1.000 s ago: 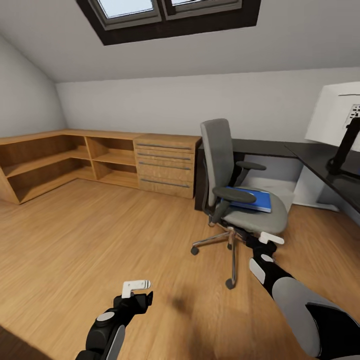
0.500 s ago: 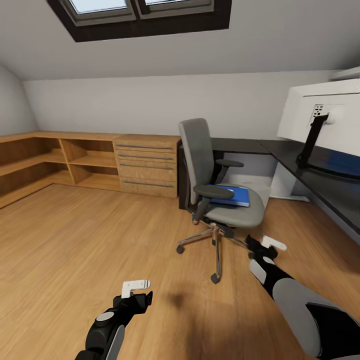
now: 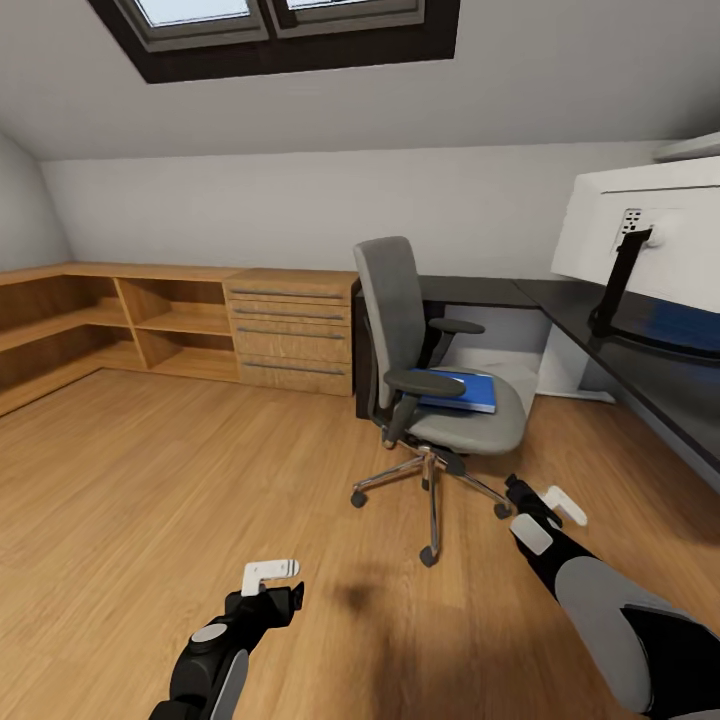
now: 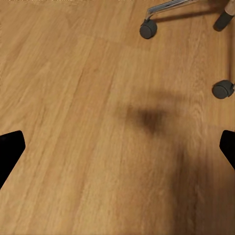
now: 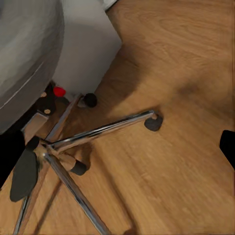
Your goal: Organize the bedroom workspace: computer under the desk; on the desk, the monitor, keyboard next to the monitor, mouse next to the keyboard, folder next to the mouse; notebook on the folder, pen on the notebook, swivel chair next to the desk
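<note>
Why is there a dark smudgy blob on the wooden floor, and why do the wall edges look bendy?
Head view: the soft dark patch on the light wooden floor is a blurry shadow; a wide lens bends the room's edges. Left wrist view: the same fuzzy-edged shadow, near the black chair casters. Right wrist view: the chrome chair base casts soft shadows too.

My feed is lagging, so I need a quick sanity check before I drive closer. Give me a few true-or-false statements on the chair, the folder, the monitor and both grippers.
1. The folder lies on the seat of the swivel chair. True.
2. The monitor stands on the floor. False: it stands on the desk.
3. The left gripper holds the folder. False: it is open and empty, over bare floor.
4. The right gripper is low beside the chair's chrome base. True.
5. The chair is tucked under the desk. False: it stands out on the wooden floor, in front of the desk.
</note>
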You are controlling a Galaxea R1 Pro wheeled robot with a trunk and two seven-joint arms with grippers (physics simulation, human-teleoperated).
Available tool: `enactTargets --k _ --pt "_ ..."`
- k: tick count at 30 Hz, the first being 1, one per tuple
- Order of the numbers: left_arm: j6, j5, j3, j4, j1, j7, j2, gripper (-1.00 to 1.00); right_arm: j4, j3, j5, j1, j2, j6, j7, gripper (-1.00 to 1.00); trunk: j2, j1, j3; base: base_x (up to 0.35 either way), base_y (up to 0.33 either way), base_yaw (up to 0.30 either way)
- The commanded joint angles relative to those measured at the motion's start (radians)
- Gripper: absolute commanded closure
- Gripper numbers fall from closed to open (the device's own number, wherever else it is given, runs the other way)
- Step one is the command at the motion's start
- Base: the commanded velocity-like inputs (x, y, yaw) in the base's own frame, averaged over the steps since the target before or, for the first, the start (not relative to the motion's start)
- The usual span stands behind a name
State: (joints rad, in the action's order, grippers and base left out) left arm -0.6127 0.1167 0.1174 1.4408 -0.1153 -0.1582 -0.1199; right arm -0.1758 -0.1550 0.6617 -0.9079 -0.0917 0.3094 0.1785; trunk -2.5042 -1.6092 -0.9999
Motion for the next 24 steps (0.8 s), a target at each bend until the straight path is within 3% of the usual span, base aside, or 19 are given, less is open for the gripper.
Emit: enactTargets --k 1,5,9,24 --pt "-0.004 0.011 0.001 0.002 0.0 -0.009 0.0 -1.0 0.0 0.0 0.031 -0.001 -0.006 0.001 0.001 -1.0 0.0 0.0 -0.001 0.0 0.0 0.0" --pt "-0.004 0.011 0.001 0.003 0.0 -0.009 0.0 -1.0 -0.041 0.0 0.086 -0.005 -0.029 0.014 0.002 -1.0 0.0 0.0 -0.001 0.0 0.0 0.0" --pt "-0.004 0.011 0.001 0.003 0.0 -0.009 0.0 -1.0 -0.091 -0.002 0.097 -0.006 -0.04 0.021 0.001 -1.0 0.0 0.0 -0.001 0.0 0.0 0.0" --pt "0.016 0.011 0.001 0.001 0.0 -0.009 0.0 -1.0 -0.105 -0.001 0.098 -0.004 -0.047 0.03 -0.02 -1.0 0.0 0.0 -0.001 0.0 0.0 0.0"
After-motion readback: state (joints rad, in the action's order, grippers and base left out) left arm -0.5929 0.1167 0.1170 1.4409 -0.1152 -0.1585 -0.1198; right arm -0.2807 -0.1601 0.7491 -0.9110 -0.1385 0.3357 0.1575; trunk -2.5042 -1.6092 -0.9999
